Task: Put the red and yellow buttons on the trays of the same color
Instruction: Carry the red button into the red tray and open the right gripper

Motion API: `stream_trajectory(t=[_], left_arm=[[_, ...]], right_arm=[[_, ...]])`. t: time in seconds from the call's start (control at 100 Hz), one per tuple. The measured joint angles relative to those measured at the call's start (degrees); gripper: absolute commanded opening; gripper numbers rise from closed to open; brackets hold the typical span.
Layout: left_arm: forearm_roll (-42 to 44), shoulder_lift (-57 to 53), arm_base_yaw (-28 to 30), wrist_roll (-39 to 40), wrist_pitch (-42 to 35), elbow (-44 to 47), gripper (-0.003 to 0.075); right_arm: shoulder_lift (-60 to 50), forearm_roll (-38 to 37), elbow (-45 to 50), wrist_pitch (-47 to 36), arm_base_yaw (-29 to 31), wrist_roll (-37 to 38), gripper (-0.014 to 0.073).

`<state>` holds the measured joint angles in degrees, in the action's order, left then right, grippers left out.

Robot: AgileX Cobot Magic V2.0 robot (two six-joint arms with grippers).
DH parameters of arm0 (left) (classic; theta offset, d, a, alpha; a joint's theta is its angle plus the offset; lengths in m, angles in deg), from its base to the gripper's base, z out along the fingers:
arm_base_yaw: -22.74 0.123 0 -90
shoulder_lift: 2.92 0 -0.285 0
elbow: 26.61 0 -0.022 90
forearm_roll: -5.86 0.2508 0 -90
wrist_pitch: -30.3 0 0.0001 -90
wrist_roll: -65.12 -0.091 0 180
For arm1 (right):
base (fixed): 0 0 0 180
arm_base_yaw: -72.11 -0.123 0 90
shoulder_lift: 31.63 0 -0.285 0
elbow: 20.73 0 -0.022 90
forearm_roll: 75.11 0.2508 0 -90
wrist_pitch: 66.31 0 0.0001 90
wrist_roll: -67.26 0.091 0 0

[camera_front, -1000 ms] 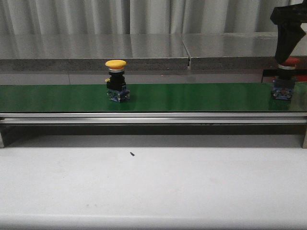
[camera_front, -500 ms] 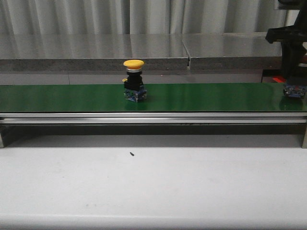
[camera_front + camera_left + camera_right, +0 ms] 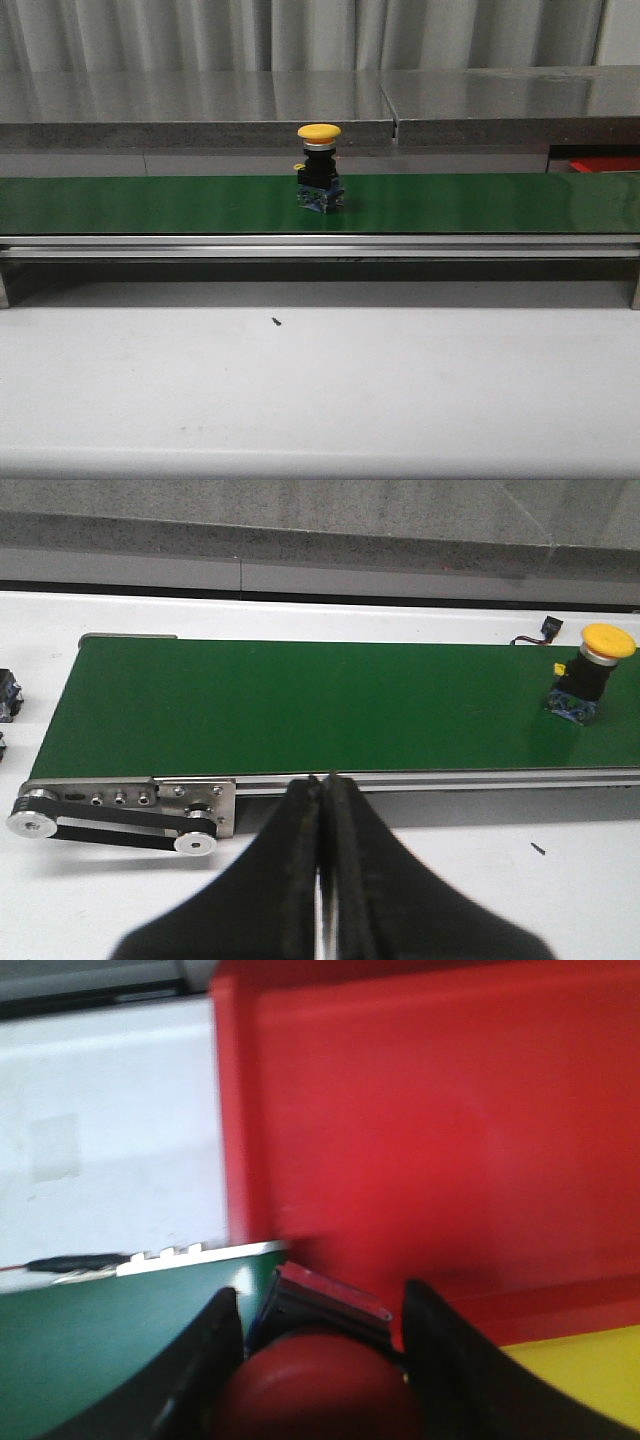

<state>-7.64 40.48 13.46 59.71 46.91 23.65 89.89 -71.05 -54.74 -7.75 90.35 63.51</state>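
Front view: a yellow mushroom-head push button [image 3: 319, 168] on a black body with a blue base stands upright on the long green conveyor belt [image 3: 150, 204], about midway along it and about midway across its width. The belt runs across the white table [image 3: 320, 380] on a silver aluminium rail [image 3: 320, 246]. At the belt's far right end a sliver of the red plastic tray [image 3: 605, 164] shows behind it. A tiny dark speck [image 3: 274, 321] lies on the table near the rail. Neither arm is in this view.

Left wrist view: the left gripper [image 3: 322, 810] hovers over the table just off the belt's near edge, close to the roller end with its black drive belt [image 3: 120, 825]; its black fingers are pressed together with nothing between them. The yellow button [image 3: 590, 670] sits far along the belt, well apart from the gripper.

Right wrist view: the right gripper [image 3: 322, 1360] is clamped on a red mushroom-head push button [image 3: 320, 1395], whose rounded red cap fills the space between the two black fingers. It hangs at the belt's end, with the red tray [image 3: 430, 1110] just beyond it and a corner of a yellow plastic tray [image 3: 580, 1380] beside that.
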Motion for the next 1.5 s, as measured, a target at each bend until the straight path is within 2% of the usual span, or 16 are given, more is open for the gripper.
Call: stream_trajectory(t=[0.12,0.29,0.7,0.77,0.92,0.99,1.5], left_arm=[[0.0,0.0,0.0,0.0,0.0,0.0,-0.0019],[0.0,0.0,0.0,0.0,0.0,0.0,-0.0019],[0.0,0.0,0.0,0.0,-0.09,0.07,-0.0019],[0.0,0.0,0.0,0.0,-0.09,0.07,-0.0019],[0.0,0.0,0.0,0.0,-0.09,0.07,-0.0019],[0.0,0.0,0.0,0.0,-0.09,0.07,-0.0019],[0.0,0.0,0.0,0.0,-0.09,0.07,-0.0019]], right_arm=[[5.98,-0.42,-4.36,1.0,2.3,-1.0,0.0143],[13.03,-0.52,-8.9,2.01,2.58,-1.92,0.0143],[20.26,-0.34,-10.51,0.84,2.58,-2.05,0.0151],[20.4,-0.29,-10.51,0.84,2.58,-2.05,0.0192],[20.48,-0.29,-10.51,0.84,2.58,-2.05,0.0357],[20.48,-0.29,-10.51,0.84,2.58,-2.05,0.0406],[19.68,-0.29,-10.51,-0.63,2.58,-2.14,0.0521]])
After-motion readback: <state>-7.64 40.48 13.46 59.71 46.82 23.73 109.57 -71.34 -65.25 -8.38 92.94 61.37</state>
